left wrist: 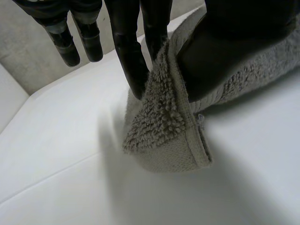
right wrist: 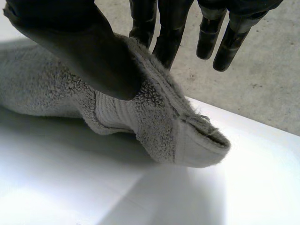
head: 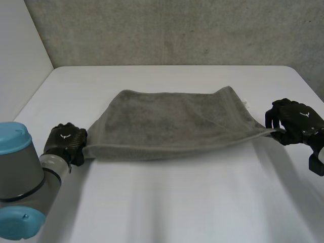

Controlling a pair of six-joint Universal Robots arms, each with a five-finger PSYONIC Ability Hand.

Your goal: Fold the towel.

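Grey towel (head: pixel 172 124), white table (head: pixel 167 197), black hands, left (head: pixel 65 143) and right (head: pixel 293 120).

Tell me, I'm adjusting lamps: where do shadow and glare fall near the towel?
Head view: the towel throws soft shadow on the table along its near edge. Left wrist view: dark shadow beneath its corner. Right wrist view: shadow under it, white table glare beside.

One grey terry-cloth towel (head: pixel 172 121) lies on one white counter (head: pixel 167 202). Two black robot hands are there: the left hand (head: pixel 65 143) and the right hand (head: pixel 296 119).
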